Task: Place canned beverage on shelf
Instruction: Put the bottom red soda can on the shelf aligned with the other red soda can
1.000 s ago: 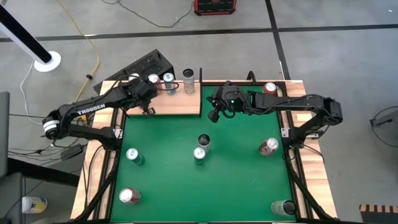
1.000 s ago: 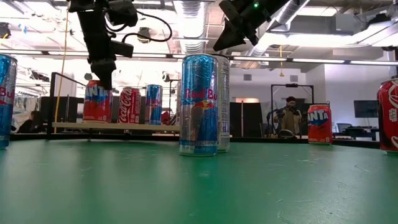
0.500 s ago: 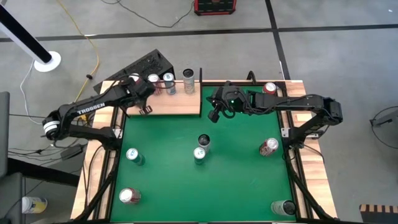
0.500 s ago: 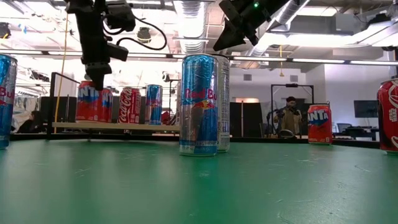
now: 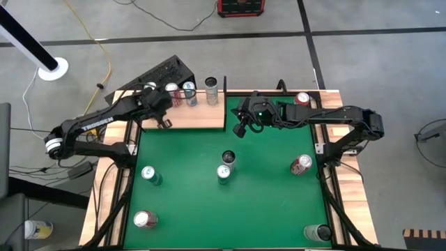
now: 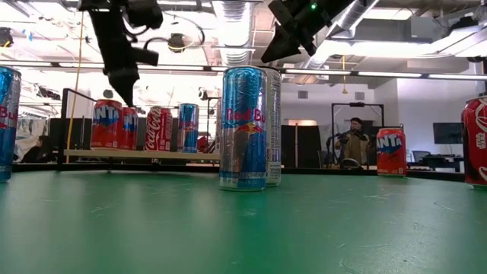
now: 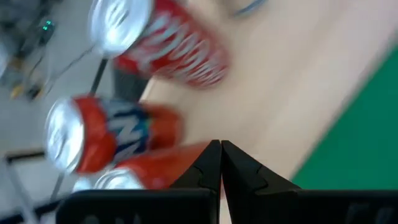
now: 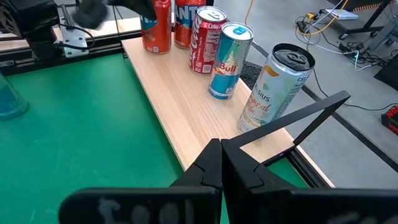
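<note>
High view: left tool (image 5: 165, 123) over shelf (image 5: 198, 117).

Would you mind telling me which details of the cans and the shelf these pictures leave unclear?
- Can labels: too small to read in the high view.
- Shelf cans: blurred in the left wrist view, labels only partly readable.
- Can at the table's near right corner: brand too small to tell from above.
- Left gripper: in the low view, cut off above by the picture's edge.

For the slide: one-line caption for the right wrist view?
Five cans lined up on the wooden shelf, right hand shut in front.
</note>
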Controlling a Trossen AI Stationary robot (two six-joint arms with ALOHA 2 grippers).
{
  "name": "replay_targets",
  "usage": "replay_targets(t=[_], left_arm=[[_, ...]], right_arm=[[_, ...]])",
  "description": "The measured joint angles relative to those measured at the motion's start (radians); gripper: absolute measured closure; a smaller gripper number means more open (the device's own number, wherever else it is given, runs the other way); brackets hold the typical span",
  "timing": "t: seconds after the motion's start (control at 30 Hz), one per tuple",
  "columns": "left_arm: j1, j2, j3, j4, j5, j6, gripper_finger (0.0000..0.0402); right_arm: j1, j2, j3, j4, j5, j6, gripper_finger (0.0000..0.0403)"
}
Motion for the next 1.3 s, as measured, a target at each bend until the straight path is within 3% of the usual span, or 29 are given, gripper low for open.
replay_targets(t=[0.33, 0.67, 1.3], left_arm=[[0.016, -0.138, 0.002, -0.262, 0.027, 0.009, 0.0401], [0.089, -0.078, 0.001, -0.267, 0.012, 0.129, 0.0401], [0.193, -0.007, 0.0, -0.208, 0.002, 0.171, 0.0401]], right_arm=[[-0.006, 0.0, 0.0, 0.007, 0.0, -0.01, 0.0378], [0.002, 0.0, 0.0, 0.013, 0.0, -0.01, 0.0378], [0.013, 0.0, 0.0, 0.005, 0.0, -0.012, 0.0378]])
